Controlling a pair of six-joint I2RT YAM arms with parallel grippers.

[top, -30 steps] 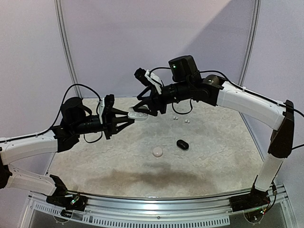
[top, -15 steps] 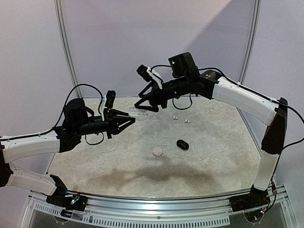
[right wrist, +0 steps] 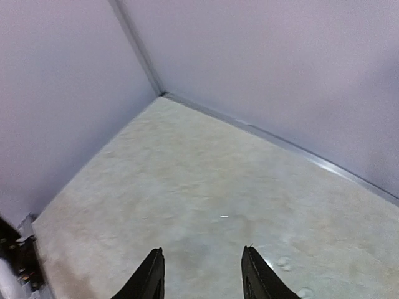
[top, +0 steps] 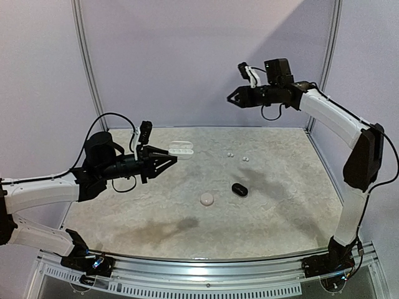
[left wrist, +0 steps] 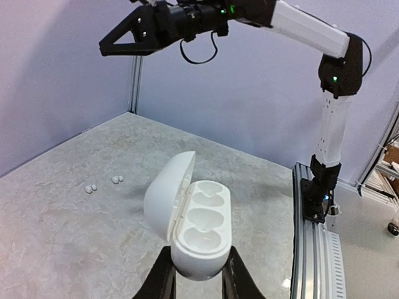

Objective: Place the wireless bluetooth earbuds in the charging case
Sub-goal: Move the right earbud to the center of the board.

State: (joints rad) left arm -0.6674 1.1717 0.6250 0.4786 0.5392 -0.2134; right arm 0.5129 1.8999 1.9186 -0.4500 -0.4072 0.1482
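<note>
Right gripper (top: 230, 98) has swung back, away from the case (left wrist: 193, 230), fingers spread; left gripper (left wrist: 198, 268) pinches it, white, lid open. Buds (left wrist: 91, 188) beyond it: tiny white blurs.

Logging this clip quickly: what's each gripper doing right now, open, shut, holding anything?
Left gripper: shut on the open white charging case.
Right gripper: open, holding nothing.

Place: I'm working in a robot lab cell, not a home or a shop.
Walls: plain lilac panels (top: 187, 56) on three sides, joined by metal uprights (top: 87, 62).
Bench: stone-patterned tabletop (top: 274, 205), with a slotted aluminium rail (top: 206, 274) at my near edge.
Fittings: left arm (top: 37, 193) and right arm (top: 336, 118) bolted there, with loose cables (top: 100, 117) and green status lights (left wrist: 333, 79).
</note>
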